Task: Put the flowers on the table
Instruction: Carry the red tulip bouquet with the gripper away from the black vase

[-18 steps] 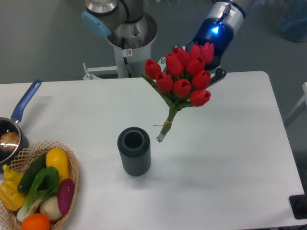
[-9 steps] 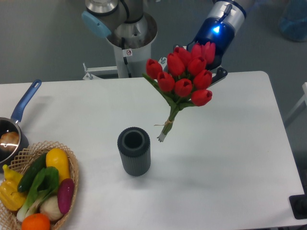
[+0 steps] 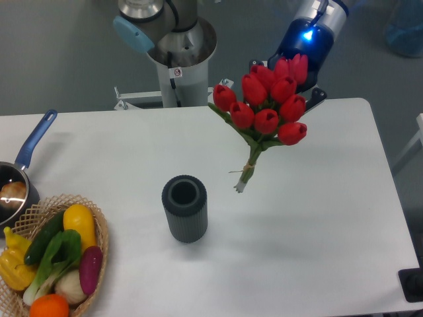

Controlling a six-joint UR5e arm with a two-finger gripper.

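Note:
The flowers (image 3: 268, 109), a bunch of red tulips with green stems tied together, hang in the air above the white table (image 3: 317, 218), stem ends pointing down-left near the table's middle. My gripper (image 3: 291, 82) sits behind the blooms at the upper right, mostly hidden by them, and is shut on the bunch. A finger (image 3: 316, 99) shows at the right of the blooms. The stem tips hover to the right of the dark cylinder (image 3: 185, 208).
The dark ribbed cylinder stands upright, open top. A wicker basket (image 3: 49, 264) with vegetables sits at the front left. A blue-handled pan (image 3: 20, 172) lies at the left edge. The robot base (image 3: 175, 46) stands behind the table.
The gripper has carried the flowers to the right, away from the cylinder, and slightly up. Nothing else has moved.

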